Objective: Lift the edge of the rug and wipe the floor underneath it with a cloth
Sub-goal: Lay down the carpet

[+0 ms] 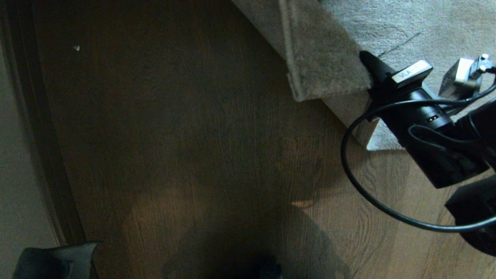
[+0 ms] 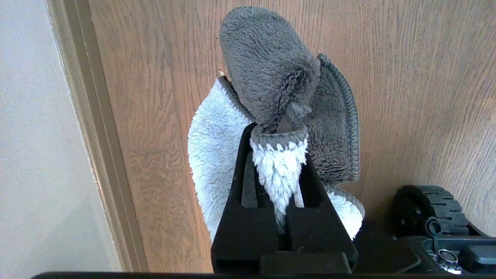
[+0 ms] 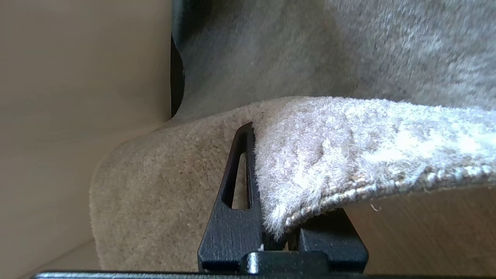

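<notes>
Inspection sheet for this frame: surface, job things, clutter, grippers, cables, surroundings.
Surface: brown wood-grain floor, bare beside the rug.
Job's things: rug edge lifted and folded back; cloth, grey-blue, held above the floor.
Clutter: small pale speck on the floor.
Grippers: right gripper shut on the rug edge; left gripper shut on the cloth, low at the left.
Cables: black cable looping from the right arm over the floor.
Surroundings: baseboard and wall along the left; robot wheel.
</notes>
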You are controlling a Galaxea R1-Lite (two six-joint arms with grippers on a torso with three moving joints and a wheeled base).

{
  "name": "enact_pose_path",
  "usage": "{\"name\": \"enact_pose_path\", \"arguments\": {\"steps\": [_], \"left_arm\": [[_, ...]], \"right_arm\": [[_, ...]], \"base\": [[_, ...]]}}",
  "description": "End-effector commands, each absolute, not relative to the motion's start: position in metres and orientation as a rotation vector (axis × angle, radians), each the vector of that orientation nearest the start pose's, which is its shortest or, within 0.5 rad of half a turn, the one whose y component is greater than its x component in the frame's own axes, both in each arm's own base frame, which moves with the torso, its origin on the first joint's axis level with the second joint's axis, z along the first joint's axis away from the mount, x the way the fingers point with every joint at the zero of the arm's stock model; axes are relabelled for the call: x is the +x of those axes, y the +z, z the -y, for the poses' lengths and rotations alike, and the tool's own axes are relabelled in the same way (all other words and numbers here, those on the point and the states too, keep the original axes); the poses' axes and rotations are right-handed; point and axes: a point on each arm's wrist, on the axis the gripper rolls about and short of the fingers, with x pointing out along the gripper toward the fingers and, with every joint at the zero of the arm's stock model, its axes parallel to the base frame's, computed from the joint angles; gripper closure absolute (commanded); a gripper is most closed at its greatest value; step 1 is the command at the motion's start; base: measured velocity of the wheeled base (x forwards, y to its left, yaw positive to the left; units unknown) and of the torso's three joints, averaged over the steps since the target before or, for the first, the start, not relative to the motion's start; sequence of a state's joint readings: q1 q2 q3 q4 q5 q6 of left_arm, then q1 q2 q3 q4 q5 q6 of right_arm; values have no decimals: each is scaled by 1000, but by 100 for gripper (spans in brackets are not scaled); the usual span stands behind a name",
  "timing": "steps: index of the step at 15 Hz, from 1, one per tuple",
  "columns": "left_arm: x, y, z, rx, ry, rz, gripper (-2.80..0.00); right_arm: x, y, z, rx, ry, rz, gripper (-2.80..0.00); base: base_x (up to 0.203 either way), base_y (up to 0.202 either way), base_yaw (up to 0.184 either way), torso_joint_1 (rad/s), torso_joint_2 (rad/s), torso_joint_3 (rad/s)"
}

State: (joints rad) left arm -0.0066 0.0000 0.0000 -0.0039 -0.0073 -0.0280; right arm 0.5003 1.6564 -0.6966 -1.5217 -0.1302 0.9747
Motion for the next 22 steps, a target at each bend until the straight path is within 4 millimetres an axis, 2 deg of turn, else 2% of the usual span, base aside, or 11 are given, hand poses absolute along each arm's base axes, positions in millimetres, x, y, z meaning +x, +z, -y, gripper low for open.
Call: {"name": "enact_pose_path", "arguments": {"steps": [1, 5, 17, 18, 22], "left_arm": [[-23, 76, 0, -29, -15, 4, 0], [-23, 76, 0, -30, -15, 4, 0], [-23, 76, 0, -30, -15, 4, 0], [-23, 76, 0, -30, -14, 4, 0], [-23, 76, 0, -31, -14, 4, 0]], "right_arm": [[237, 257, -134, 1136, 645, 348, 0], [229, 258, -147, 1152, 694, 320, 0], [227, 248, -162, 1177, 715, 260, 0], [228, 247, -163, 1175, 711, 254, -280], [229, 244, -164, 1174, 708, 244, -280]], "base": [[0, 0, 0, 0, 0, 0], [0, 0, 0, 0, 0, 0], [0, 0, 0, 0, 0, 0], [0, 0, 0, 0, 0, 0], [0, 0, 0, 0, 0, 0]]}}
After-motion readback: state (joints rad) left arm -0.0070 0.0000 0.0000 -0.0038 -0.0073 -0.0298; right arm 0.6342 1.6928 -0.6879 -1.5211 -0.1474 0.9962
